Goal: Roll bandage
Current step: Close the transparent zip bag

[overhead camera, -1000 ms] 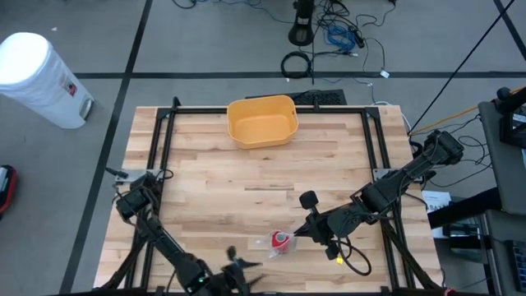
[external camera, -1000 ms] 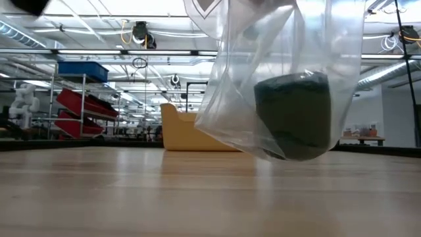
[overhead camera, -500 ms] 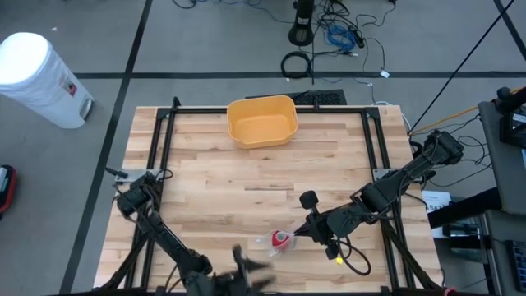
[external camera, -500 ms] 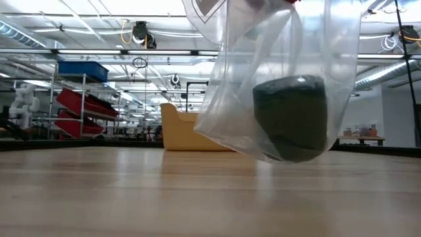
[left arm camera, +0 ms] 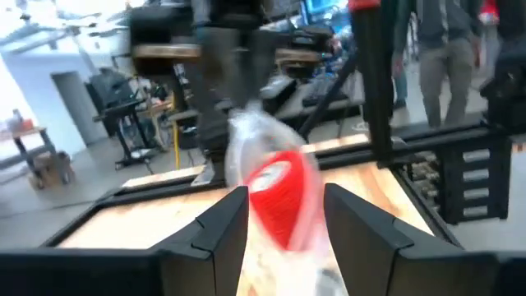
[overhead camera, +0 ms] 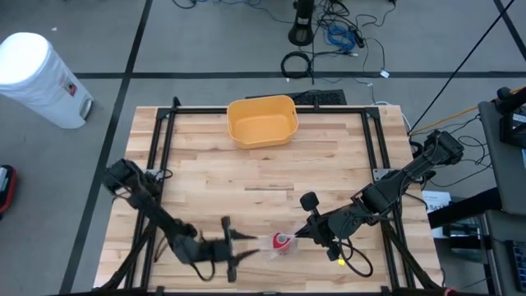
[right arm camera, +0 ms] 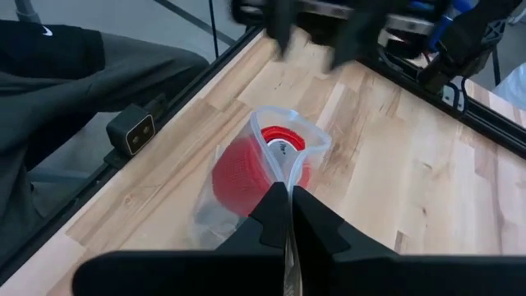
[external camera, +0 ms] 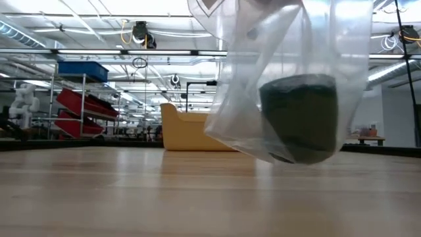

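Observation:
A clear plastic bag (right arm camera: 271,164) holds a red bandage roll (right arm camera: 240,177) and hangs over the table's near middle (overhead camera: 278,242). My right gripper (right arm camera: 285,201) is shut on the bag, coming from the right (overhead camera: 291,238). In the low view the bag (external camera: 263,79) hangs with the roll (external camera: 299,118), dark there, at its bottom. My left gripper (overhead camera: 240,245) stands open and level just left of the bag, pointing at it. In the left wrist view the bag and roll (left arm camera: 279,193) sit ahead of its gripper (left arm camera: 285,218), apart from the fingers. My right gripper pinches the rim of the bag's open mouth (right arm camera: 283,171) between its two shut fingers, slanting down from the table's right side. The bag hangs below the fingers, clear of the table, its mouth standing open and the roll lying in its bottom.
A yellow bin (overhead camera: 262,121) stands at the far middle of the table. Black frame rails (overhead camera: 160,148) run along the table's sides. A small camera (right arm camera: 136,131) sits at the near edge, with a person's sleeve (right arm camera: 74,66) beyond it. People (left arm camera: 444,49) stand past the table.
My left gripper has risen from the table's near edge and gone slightly toward the far side, turning until it points level at the bag. Its fingers stay open. My right gripper keeps the bag hanging in place.

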Tool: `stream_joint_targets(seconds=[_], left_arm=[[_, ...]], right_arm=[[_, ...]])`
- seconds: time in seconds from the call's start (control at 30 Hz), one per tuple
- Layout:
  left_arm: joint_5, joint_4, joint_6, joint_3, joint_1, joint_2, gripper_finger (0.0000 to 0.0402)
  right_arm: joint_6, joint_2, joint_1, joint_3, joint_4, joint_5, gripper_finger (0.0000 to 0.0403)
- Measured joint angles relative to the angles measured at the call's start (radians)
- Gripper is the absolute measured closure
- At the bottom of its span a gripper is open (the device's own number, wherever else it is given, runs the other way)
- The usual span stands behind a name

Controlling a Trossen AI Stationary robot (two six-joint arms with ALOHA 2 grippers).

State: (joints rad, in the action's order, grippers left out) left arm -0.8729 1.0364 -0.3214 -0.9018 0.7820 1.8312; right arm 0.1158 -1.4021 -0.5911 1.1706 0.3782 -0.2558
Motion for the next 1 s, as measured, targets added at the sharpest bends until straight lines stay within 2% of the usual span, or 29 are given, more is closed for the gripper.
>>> stream_joint_targets(seconds=[0.2, 0.33, 0.4, 0.63, 1.0], left_arm=[[0.011, 0.073, 0.210, 0.202, -0.030, -0.085, 0.0236], [0.011, 0.058, 0.415, 0.259, -0.026, -0.070, 0.0236], [0.012, 0.042, 0.464, 0.262, -0.025, -0.037, 0.0236], [0.027, 0.054, 0.481, 0.204, -0.019, 0.053, 0.0236], [0.026, 0.056, 0.465, 0.139, -0.028, 0.062, 0.0236]], right_arm=[[0.000, 0.000, 0.000, 0.000, 0.001, -0.004, 0.0403], [0.000, 0.000, 0.007, 0.000, 0.000, -0.008, 0.0403], [-0.005, 0.000, 0.011, 0.000, -0.002, -0.009, 0.0403], [-0.022, 0.000, 0.023, 0.000, -0.002, -0.010, 0.0403], [-0.021, 0.000, 0.023, 0.000, -0.003, -0.010, 0.0403]])
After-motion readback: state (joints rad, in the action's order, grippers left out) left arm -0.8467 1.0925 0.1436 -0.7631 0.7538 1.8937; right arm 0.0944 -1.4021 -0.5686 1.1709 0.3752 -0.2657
